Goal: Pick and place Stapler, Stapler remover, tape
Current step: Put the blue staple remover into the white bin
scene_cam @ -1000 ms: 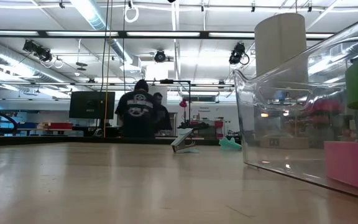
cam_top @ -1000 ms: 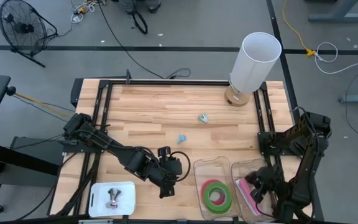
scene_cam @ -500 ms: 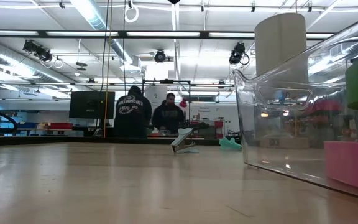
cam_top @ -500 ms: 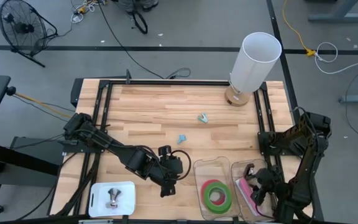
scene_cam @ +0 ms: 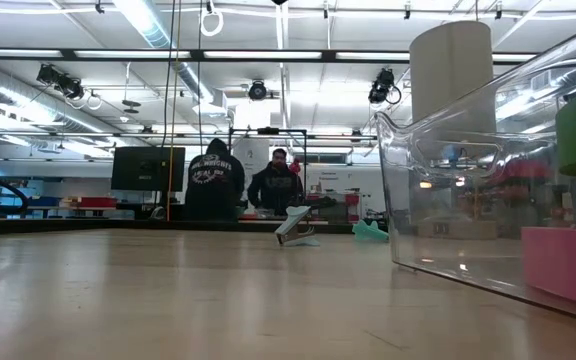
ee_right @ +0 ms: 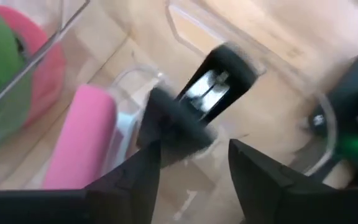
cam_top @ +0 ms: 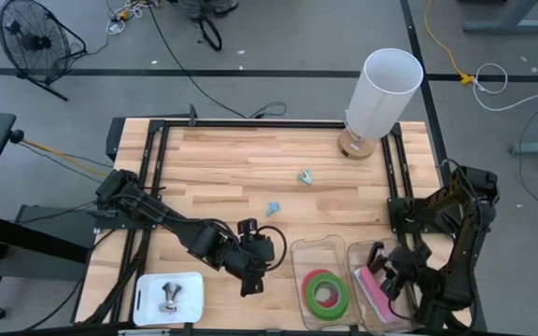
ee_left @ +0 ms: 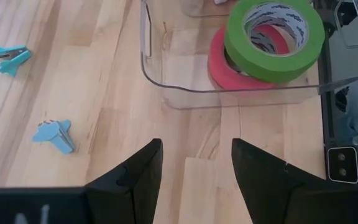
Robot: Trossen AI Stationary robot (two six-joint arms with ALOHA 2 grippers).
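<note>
A green tape roll (ee_left: 275,37) lies on a red-pink one (ee_left: 229,65) in the left clear bin (cam_top: 320,285). A pink stapler (ee_right: 82,143) lies in the right clear bin (cam_top: 374,289). A blurred black thing with a metal part (ee_right: 210,81) shows beyond it. Two blue staple removers (cam_top: 304,176) (cam_top: 273,208) lie on the bare wood. My left gripper (cam_top: 250,273) is open and empty, high beside the left bin's left wall. My right gripper (cam_top: 388,261) is open over the right bin's far end.
A tall white cylinder (cam_top: 381,93) stands on a wooden base at the far right. A white tray (cam_top: 168,297) holding a small metal thing sits at the near left. Bare wood lies between the removers and the bins. People stand in the room behind the table (scene_cam: 248,185).
My right gripper has moved a little toward the table's far edge over the right bin. The people behind the table have shifted. My left arm has kept still.
</note>
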